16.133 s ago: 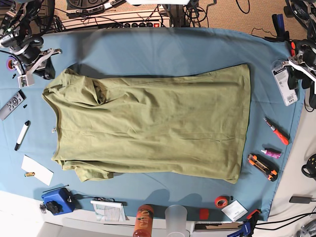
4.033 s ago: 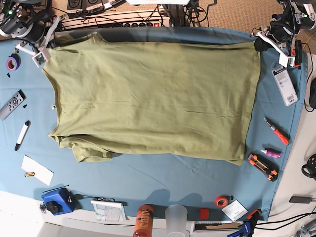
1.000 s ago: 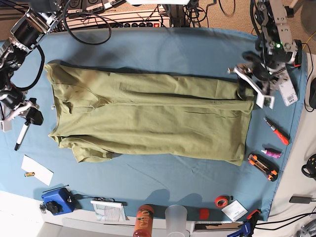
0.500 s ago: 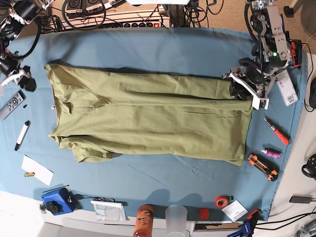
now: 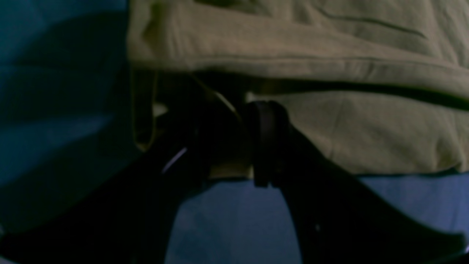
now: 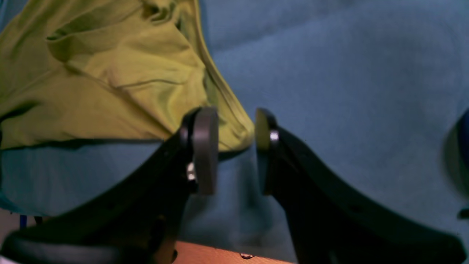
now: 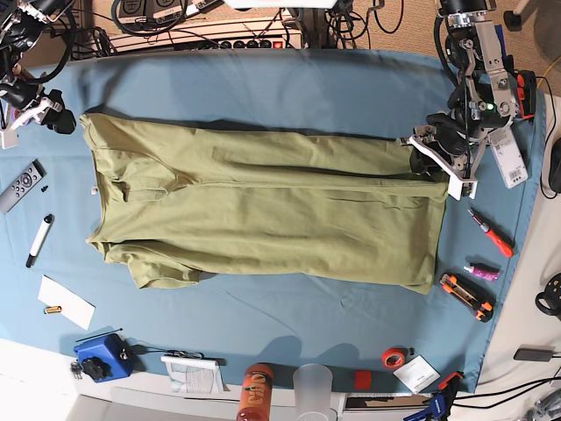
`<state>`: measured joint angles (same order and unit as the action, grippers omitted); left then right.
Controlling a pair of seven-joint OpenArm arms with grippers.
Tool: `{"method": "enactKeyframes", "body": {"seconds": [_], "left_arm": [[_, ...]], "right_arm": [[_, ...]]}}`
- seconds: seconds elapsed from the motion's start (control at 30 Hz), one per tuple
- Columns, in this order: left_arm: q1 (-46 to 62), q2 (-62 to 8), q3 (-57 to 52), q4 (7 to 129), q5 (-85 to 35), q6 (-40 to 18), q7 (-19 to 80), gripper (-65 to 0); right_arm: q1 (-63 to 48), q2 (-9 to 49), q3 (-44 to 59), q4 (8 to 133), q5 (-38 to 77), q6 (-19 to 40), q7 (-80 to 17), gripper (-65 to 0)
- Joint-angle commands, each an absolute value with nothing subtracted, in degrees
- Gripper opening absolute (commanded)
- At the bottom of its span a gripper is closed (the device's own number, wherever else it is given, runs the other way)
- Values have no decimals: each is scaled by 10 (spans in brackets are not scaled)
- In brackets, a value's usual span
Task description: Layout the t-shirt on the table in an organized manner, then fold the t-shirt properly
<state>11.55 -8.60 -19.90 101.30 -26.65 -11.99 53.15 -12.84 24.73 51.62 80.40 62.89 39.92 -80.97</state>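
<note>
Now that the far edge has been folded over, the t-shirt [image 7: 263, 210] lies as a narrower band across mid-frame on the table [image 7: 263, 88]. My left gripper [image 5: 227, 143] is closing on the hem corner at right; my right gripper [image 6: 236, 146], upper left, hovers unclenched and empty.

In the left wrist view the dark left pincer [image 5: 227, 146] sits low and centre in deep shadow, blurred, so whether it pinches the hem of the wrinkly olive-green cotton t-shirt [image 5: 329, 55] cannot be told. The shirt runs off that frame's top and right edges. In the base view the teal-blue cloth-covered tabletop [image 7: 289, 88] is cut off at left, and the orange bottle [image 7: 254, 393] at the bottom.
</note>
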Motion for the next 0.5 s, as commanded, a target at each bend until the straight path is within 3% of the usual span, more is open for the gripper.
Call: {"method": "enactKeyframes", "body": {"seconds": [0.0,0.07,0.23,0.47], "left_arm": [[116,-89,-198,1018,-271,-122,553,-476],[116,-91,-198,1018,-271,-132,558,-476],[116,-93,-198,1018,-270,-136,566,-476],[116,-92,-198,1018,-266,-136,566,-476]], "right_arm": [[-125,262,514,814,641,400,-800,-437],[-125,262,501,814,641,400,-800,-402],[-125,262,438,814,639,400,-799,-399],[-112,204,397,814,481,400,-697,-399]]}}
